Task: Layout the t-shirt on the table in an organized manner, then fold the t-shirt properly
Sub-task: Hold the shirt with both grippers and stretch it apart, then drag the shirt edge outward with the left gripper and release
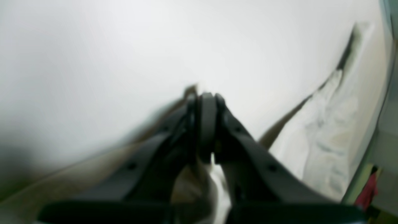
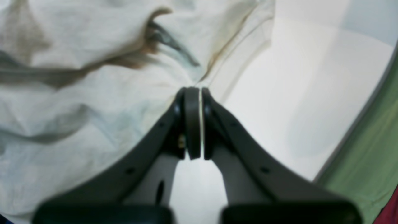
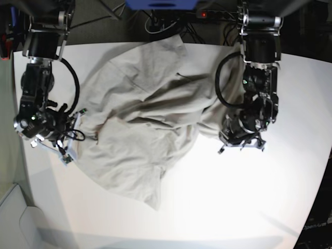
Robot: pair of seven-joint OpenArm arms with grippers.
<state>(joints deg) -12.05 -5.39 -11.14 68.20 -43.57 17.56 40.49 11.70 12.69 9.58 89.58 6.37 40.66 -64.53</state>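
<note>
At the base view's left, the right gripper (image 2: 192, 123) pinches the hem of the wrinkled light grey-beige cotton t-shirt (image 3: 142, 119), which lies bunched across the frame's centre on the matte white surface (image 3: 233, 197). At right, the left gripper (image 1: 206, 124) pinches its opposite edge. Spreading is unfinished; folding is not begun.

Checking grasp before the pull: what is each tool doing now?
Left tool: closed, pinching the t-shirt.
Right tool: closed on the t-shirt's edge.
</note>
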